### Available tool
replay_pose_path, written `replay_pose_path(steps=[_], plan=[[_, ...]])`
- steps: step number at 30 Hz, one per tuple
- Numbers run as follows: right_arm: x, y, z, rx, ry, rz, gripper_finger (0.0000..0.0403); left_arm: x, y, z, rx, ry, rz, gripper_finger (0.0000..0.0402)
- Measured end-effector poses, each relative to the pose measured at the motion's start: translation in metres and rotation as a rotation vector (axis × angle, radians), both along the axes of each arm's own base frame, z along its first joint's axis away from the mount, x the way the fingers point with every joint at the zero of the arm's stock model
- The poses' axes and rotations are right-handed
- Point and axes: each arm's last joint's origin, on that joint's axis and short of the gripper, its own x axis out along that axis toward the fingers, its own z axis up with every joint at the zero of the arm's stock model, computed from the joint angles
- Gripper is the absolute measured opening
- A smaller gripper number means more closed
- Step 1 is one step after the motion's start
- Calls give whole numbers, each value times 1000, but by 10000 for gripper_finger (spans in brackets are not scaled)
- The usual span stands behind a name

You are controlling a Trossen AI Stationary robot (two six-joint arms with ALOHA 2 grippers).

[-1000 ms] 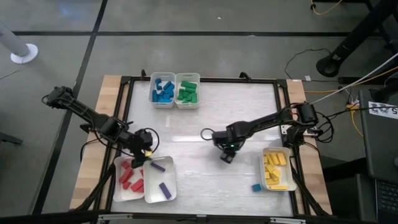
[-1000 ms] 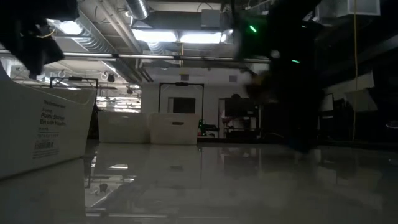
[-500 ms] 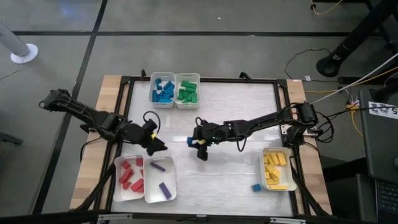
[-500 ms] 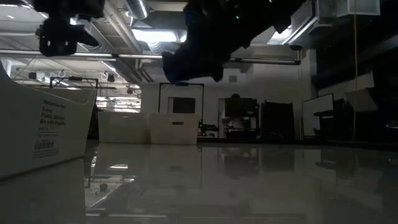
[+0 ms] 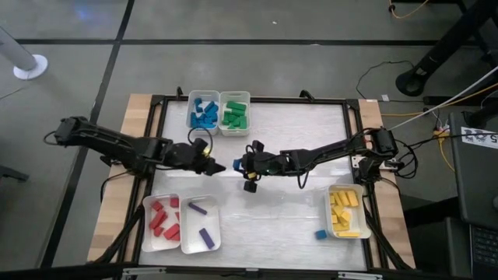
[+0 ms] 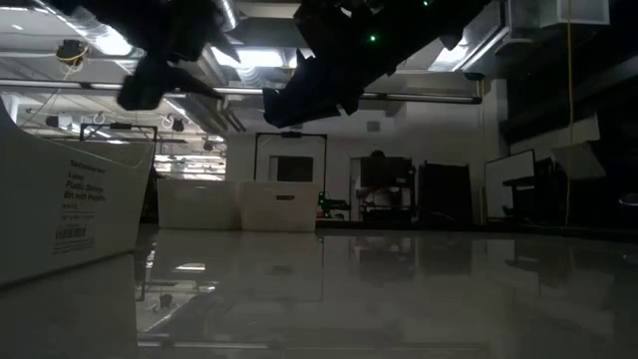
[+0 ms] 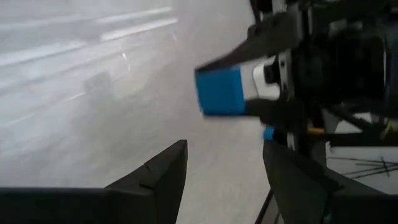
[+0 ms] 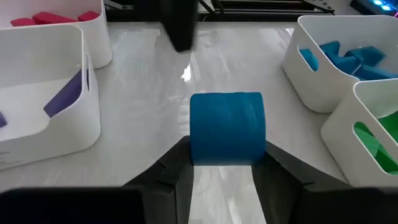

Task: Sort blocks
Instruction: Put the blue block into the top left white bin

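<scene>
A blue block [image 8: 227,124] sits between the fingers of my right gripper [image 8: 227,163], which hangs above the table's middle [image 5: 242,165]. My left gripper [image 5: 216,166] is open and faces it from the table's left, a short gap away. In the left wrist view the blue block [image 7: 221,91] shows beyond my open left gripper [image 7: 224,171]. One more blue block [image 5: 320,234] lies on the table beside the yellow tray. Red blocks [image 5: 163,218], purple blocks [image 5: 204,232], yellow blocks [image 5: 344,212], blue blocks [image 5: 204,113] and green blocks [image 5: 234,114] lie in their trays. My right gripper pinches the blue block by its two opposite sides [image 8: 200,152] between both fingers [image 8: 174,168]. The fingers reach in about level from the table's right. The block is lifted clear of the table, and most of it sticks out past the fingertips toward the left gripper.
White trays stand at the far edge, one for blue [image 5: 192,124] and one for green [image 5: 247,124]. Near the left corner are the red tray [image 5: 146,233] and purple tray [image 5: 215,233]; the yellow tray [image 5: 330,222] is near right. A black frame [image 5: 257,99] borders the table.
My right gripper has travelled from the right-middle of the table toward its left and slightly toward the far edge, ending at the middle with the blue block. My left gripper has left the spot over the red and purple trays and moved right and far, toward the right gripper.
</scene>
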Motion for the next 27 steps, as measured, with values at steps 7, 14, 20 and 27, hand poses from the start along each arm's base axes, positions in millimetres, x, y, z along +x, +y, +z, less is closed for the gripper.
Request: replay_pose_path(steps=[7,14,20,27], plan=[[0,0,1,0,-2,1,138,22,13,-8,33,-44,11,198],[0,0,1,0,-5,1,139,36,21,-18,10,-44,-6,198],[0,0,1,0,-4,1,139,45,22,-23,23,-62,-25,198],[0,0,1,2,-14,1,140,52,24,-32,21,-52,-17,198]])
